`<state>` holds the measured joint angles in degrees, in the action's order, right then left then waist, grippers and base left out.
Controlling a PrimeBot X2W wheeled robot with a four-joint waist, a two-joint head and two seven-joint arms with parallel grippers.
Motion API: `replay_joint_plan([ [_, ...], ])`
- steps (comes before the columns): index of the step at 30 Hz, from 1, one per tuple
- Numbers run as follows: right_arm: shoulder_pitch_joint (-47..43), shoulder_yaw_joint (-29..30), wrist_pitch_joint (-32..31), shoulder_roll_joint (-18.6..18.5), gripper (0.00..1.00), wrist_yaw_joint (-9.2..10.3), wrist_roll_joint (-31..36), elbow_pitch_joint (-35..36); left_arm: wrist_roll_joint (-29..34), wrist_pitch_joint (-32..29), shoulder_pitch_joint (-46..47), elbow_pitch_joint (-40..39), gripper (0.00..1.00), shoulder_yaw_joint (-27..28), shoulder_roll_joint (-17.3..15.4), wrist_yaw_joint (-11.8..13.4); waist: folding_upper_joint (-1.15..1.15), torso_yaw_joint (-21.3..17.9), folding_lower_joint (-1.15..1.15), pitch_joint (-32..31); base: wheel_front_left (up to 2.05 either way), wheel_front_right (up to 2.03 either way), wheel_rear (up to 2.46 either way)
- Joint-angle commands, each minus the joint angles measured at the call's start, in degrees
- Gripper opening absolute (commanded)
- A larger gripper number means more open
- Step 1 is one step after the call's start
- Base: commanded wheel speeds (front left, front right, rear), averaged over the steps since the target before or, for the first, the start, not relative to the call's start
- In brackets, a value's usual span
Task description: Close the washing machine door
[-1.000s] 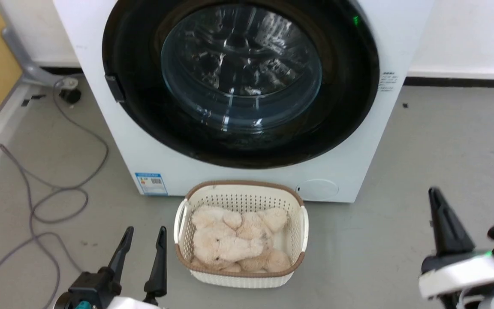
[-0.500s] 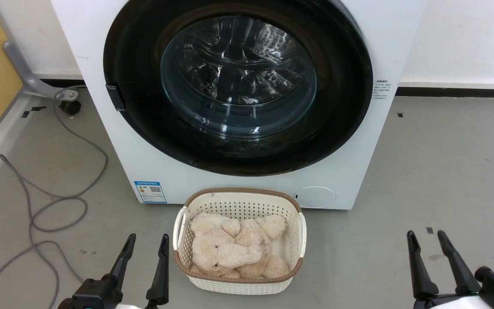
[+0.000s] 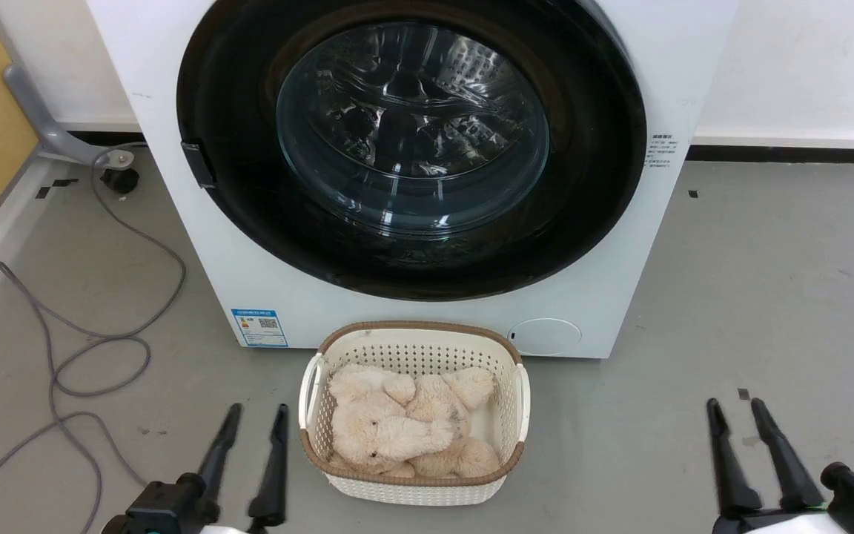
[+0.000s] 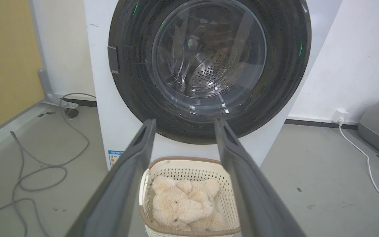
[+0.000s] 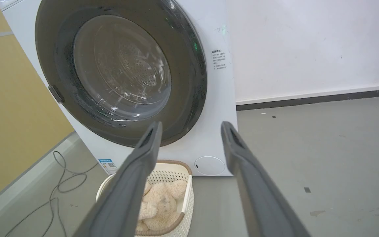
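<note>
Washing machine door (image 3: 597, 148) flush against white machine (image 3: 249, 282), looks shut; task seemingly done. Left gripper (image 3: 257, 409), right gripper (image 3: 733, 405) parted, empty, near side.

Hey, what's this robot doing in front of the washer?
It is meant to close the washing machine door, and that door already looks flush against the white machine. The left gripper and right gripper are both open and empty, low and well back from it. Between them on the floor, a white basket holding a cream plush toy sits before the machine.
</note>
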<state>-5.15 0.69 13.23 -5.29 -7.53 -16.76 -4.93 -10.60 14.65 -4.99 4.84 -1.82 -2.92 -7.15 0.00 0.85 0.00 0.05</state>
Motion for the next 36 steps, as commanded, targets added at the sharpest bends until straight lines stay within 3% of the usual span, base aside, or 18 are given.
replay_joint_plan([
  [1, 0.0, 0.0, 0.0, 0.0, 0.00, 0.00, 0.0, 0.0, 0.0, 0.0, 0.0, 0.0, 0.00, 0.0, 0.0, 0.0, 0.00, 0.0, 0.00, 0.0, 0.00, 0.00, 0.00],
  [36, 1.4, -0.2, -3.5, 0.6, 0.00, 0.01, 4.6, 1.3, 2.8, -3.9, 1.3, -1.3, 0.00, 0.5, 0.0, 1.9, 0.00, -0.2, 0.00, 0.0, 0.00, 0.00, 0.00],
])
